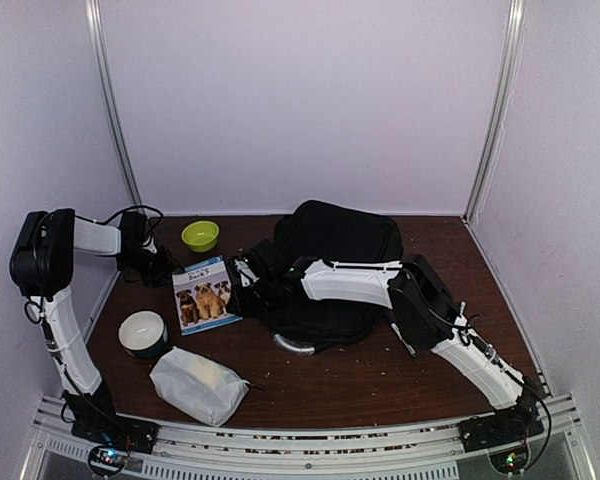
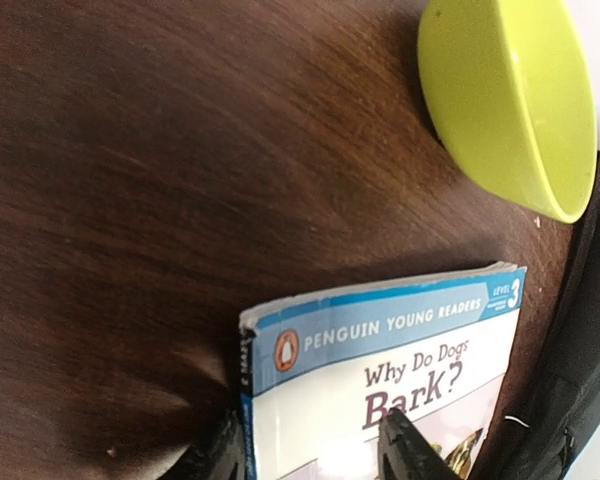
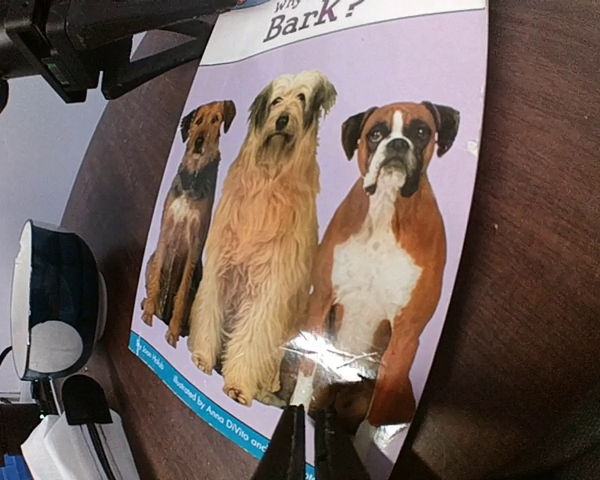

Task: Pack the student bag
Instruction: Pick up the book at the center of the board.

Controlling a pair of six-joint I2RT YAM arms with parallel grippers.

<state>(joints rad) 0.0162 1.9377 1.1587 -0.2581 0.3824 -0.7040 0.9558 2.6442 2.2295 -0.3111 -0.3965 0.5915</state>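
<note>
One book [image 1: 205, 295] beside one student bag [image 1: 335, 240]; left fingers [image 2: 405, 445] apart, right fingers [image 3: 288, 445] together.

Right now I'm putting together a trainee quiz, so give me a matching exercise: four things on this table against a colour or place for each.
Things:
1. student bag
2. bowl
3. book
4. pouch

Descriptions:
A. lime green, far left of the table
B. white, closest to the near edge
C. black, the biggest item, mid-table
D. three dogs on the cover, lying left of the bag

Pairs: 1-C, 2-A, 3-D, 4-B
</note>
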